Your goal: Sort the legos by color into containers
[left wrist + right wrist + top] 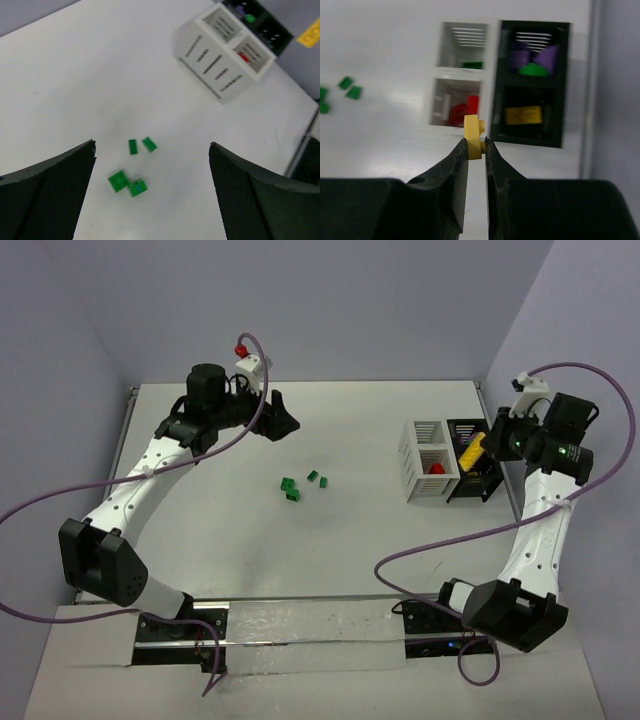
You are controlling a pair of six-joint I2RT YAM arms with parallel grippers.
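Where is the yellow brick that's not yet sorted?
In the right wrist view, the yellow brick is pinched in the right gripper, above where the white box meets the black tray.

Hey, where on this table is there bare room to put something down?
Bare table between the green legos and the white box, and the wide strip on their near side. Crowded at right: box and black tray, right gripper above holding a yellow lego.
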